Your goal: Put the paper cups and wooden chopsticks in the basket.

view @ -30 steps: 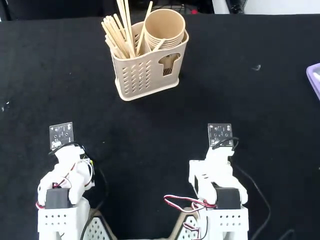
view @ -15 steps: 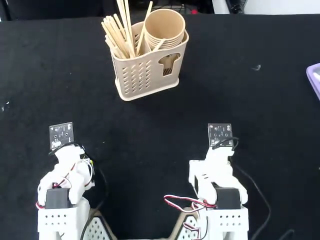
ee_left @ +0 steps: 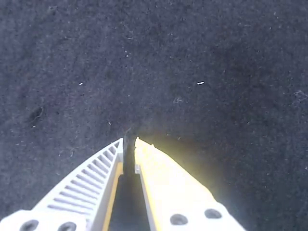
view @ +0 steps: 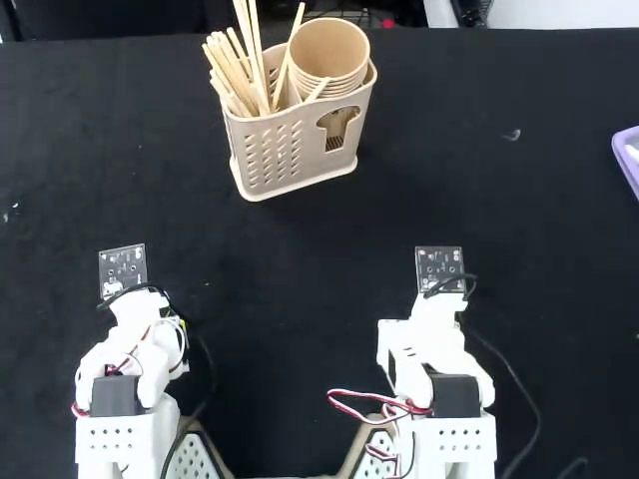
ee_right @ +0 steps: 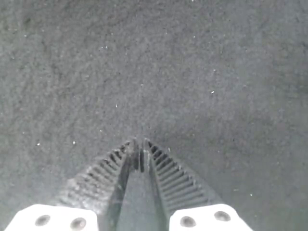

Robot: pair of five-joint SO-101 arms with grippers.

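My left tool (ee_left: 129,144) is shut, with nothing between its tips. My right tool (ee_right: 139,147) is shut and empty too. Both point down at the black desk (view: 499,249), which looks soft and fuzzy like felt. I think they are tucked in because the job looks done.

The basket (view: 295,140) stands well apart from both, on the far side of the desk. It is tan plastic with little slots in its wall. The paper cups (view: 329,55) sit stacked in one half, round and smooth. The wooden chopsticks (view: 240,60) stand in the other half, thin and pale. They fan out because they lean on the rim.
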